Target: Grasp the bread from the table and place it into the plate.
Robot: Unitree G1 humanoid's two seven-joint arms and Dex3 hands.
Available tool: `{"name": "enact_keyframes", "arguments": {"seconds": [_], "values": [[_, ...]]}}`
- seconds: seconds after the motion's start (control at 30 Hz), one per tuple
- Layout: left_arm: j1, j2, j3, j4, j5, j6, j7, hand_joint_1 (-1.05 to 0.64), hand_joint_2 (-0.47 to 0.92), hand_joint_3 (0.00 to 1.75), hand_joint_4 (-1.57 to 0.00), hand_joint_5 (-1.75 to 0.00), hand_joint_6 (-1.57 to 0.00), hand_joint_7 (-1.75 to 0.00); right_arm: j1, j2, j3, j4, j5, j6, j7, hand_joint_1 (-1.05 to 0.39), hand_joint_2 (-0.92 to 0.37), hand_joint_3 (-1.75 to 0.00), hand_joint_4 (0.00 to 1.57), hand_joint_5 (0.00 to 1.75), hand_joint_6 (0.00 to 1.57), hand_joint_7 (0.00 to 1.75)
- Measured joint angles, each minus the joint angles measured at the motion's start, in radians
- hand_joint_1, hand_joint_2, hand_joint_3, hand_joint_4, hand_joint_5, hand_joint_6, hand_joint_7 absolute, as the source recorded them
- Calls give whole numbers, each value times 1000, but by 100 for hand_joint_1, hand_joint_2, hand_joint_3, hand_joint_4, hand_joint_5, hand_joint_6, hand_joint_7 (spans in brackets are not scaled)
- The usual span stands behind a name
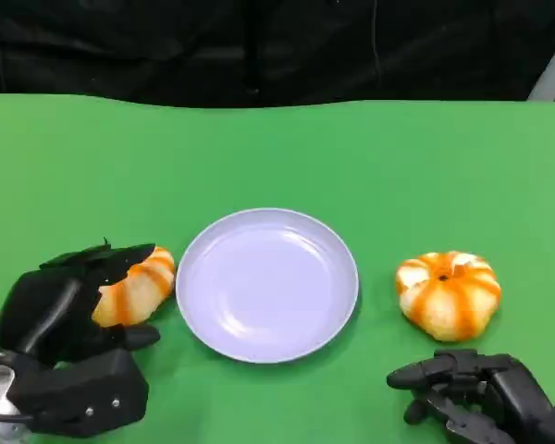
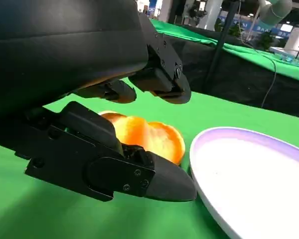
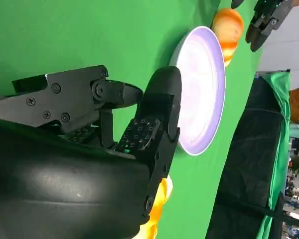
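The plate (image 1: pixel 266 283), pale lilac and round, sits on the green worktop (image 1: pixel 277 157) and serves as the landmark here. Just to its left, from the robot's side, lies a crescent-shaped bread (image 1: pixel 135 289) with orange stripes, its near end almost at the plate's rim but not on it. The left hand (image 1: pixel 69 310) is open around this bread: in the head view black fingers (image 1: pixel 102 259) lie along the far side of the bread while another reaches under its near side. The left wrist view shows the same bread (image 2: pixel 149 137) between an upper finger and a lower one, right beside the plate's edge (image 2: pixel 204 144); the fingers are open around it.

To the right of the plate, clearly apart from it, rests a round pumpkin-shaped bun (image 1: pixel 448 293), orange and cream, standing on the worktop. The right hand (image 1: pixel 472 393) lies nearer the robot than this bun, low on the worktop, its fingers loosely curled and slightly apart, holding nothing and not touching the bun. In the right wrist view the right hand's fingers (image 3: pixel 157 124) reach towards the plate (image 3: pixel 204 89), with the crescent bread (image 3: pixel 228 27) beyond it.

Behind the worktop hangs a black cloth (image 1: pixel 259 46).
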Motion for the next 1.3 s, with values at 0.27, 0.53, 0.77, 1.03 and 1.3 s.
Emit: {"name": "enact_keyframes", "arguments": {"seconds": [0.27,0.53,0.77,1.03,1.3], "values": [[-28,-2,-28,37,-8,79,-2,-91,92,24,-40,0,-42,0,0,0,0,0,0,0,0,-5,-92,-40,77,121,107,37],[-81,-16,-60,115,-13,132,-21,-92,92,26,-41,-1,-42,0,0,0,-1,-2,1,1,0,-4,-92,-40,77,122,107,37],[-111,-22,-79,168,-17,138,-23,-92,92,27,-41,0,-42,0,1,0,-1,-3,1,1,-1,-4,-92,-40,77,122,107,37],[-137,-36,-99,210,-36,146,-38,-93,92,27,-41,0,-43,-1,1,0,-1,-3,0,1,-1,-4,-92,-40,77,122,107,38],[-153,-38,-116,227,-42,148,-45,-65,92,17,-44,-1,-47,-1,2,0,-1,-5,-1,1,-2,-4,-92,-40,77,121,107,38]]}}
